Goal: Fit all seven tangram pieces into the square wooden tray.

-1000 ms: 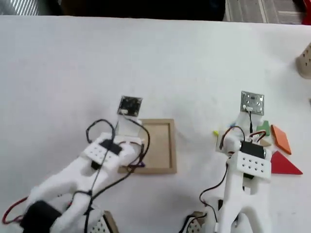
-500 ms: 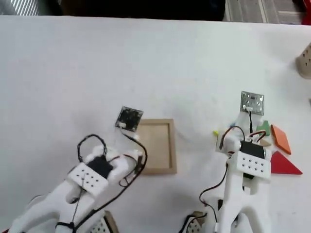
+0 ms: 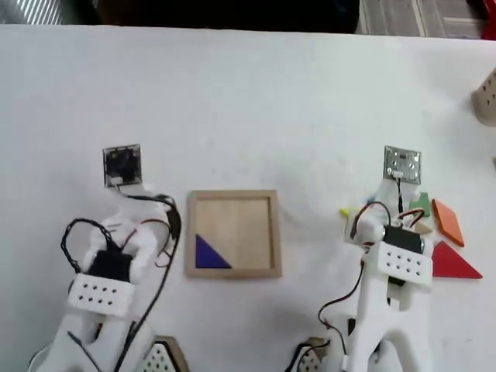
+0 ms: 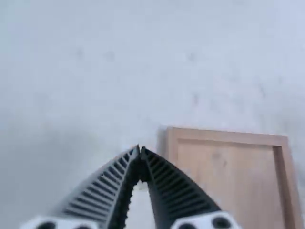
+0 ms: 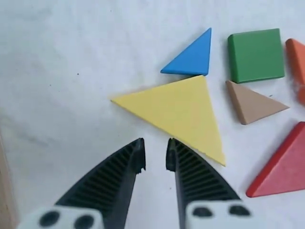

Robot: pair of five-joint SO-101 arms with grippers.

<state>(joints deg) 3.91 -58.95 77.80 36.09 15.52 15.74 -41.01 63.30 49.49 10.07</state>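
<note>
The square wooden tray lies flat on the white table, between the two arms. One piece is seated in it: a purple triangle, tucked into the corner nearest the left arm's base, with its two short sides against the rim. The rest of the tray floor is bare wood.

The left gripper is over the tablecloth just beside the tray's outer edge. Its jaws are pressed together with nothing between them.

The right gripper is over bare cloth just short of the yellow triangle. Its jaws stand a little apart and hold nothing.

Six pieces lie loose on the table near the right arm, well apart from the tray. Beyond the yellow triangle are a blue triangle, a green square and a tan triangle. A red triangle and an orange piece lie at the outer side of the group.
</note>
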